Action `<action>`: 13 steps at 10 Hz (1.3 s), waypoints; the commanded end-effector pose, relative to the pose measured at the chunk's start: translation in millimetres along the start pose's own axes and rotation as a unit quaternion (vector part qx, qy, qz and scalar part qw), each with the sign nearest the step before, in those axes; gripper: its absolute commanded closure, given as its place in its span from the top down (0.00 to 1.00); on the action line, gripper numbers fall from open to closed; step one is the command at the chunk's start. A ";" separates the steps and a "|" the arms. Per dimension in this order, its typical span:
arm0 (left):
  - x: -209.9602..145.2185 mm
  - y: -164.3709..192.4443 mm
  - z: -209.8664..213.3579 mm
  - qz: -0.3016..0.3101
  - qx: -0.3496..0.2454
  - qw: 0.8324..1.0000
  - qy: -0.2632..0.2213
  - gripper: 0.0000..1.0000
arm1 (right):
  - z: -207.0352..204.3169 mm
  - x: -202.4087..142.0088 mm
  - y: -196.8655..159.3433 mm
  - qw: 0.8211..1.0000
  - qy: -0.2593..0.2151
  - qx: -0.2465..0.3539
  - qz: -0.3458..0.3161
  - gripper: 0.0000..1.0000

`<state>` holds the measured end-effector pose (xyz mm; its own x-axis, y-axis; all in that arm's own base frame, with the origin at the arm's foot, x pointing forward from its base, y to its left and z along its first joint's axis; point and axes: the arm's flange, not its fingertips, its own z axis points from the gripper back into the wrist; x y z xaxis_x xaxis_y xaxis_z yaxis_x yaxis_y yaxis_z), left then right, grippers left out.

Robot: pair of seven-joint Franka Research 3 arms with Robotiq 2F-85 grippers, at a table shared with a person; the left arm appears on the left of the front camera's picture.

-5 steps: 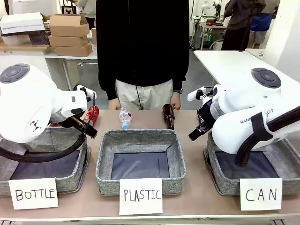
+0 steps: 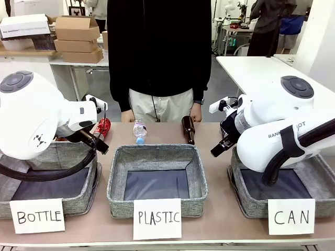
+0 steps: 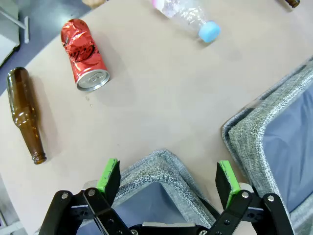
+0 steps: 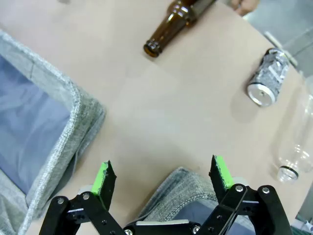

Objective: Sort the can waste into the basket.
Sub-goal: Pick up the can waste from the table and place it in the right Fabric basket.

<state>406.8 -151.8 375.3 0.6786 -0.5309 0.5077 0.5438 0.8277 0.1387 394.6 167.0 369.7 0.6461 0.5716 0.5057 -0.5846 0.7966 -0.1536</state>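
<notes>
Where the tan table [image 3: 166,98] lies bare beyond the baskets, the can waste rests on its side as two thin-walled metal cylinders. The red can [image 3: 84,55] has crinkled, glossy foil-like walls and a silver end facing the left wrist camera. The silvery-grey can [image 4: 268,78] carries dark print and a plain round end.

The basket [image 2: 238,191] is rectangular, of coarse grey woven fabric with a smooth dark lining, and stands at the robot's right behind a white card [image 2: 291,216] handwritten "CAN". Neither can is in it. Two like baskets stand beside it, carded "PLASTIC" [image 2: 157,218] and "BOTTLE" [image 2: 37,215].

A brown glass bottle [image 3: 24,112] lies just beside the red can, and a clear plastic bottle with a blue cap [image 3: 190,17] lies farther along. In the right wrist view, the silvery-grey can lies between a second brown bottle [image 4: 176,22] and a clear uncapped bottle [image 4: 298,142]. A person in a black top stands at the far edge, both hands [image 2: 196,112] at the table's edge.

The left gripper [image 3: 168,171] hovers over a basket corner, jaws spread wide and holding nothing, well apart from the red can. The right gripper [image 4: 161,171] hovers likewise over a basket corner, jaws wide and empty, well apart from the silvery-grey can.
</notes>
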 end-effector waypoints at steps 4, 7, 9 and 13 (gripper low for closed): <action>0.0 0.0 0.0 0.000 0.000 1.000 0.000 1.00 | 0.0 0.0 0.0 1.000 0.000 0.000 0.000 1.00; 11.6 -3.0 148.0 0.075 0.017 0.992 -0.101 1.00 | 140.4 -7.2 -4.1 0.995 -0.097 0.007 -0.017 1.00; -27.6 -22.6 199.8 0.071 -0.036 0.992 -0.100 1.00 | 191.7 -52.0 0.9 0.996 -0.086 0.015 -0.031 1.00; 23.4 -15.1 215.2 0.052 -0.039 0.992 -0.105 1.00 | 201.8 14.7 -17.5 0.995 -0.093 0.002 -0.028 1.00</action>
<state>291.1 -138.2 571.1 0.6072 -0.4664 0.6432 0.5922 0.8054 0.0249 300.3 107.8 563.9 0.5925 0.4788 0.6478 -0.5219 0.8408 -0.1441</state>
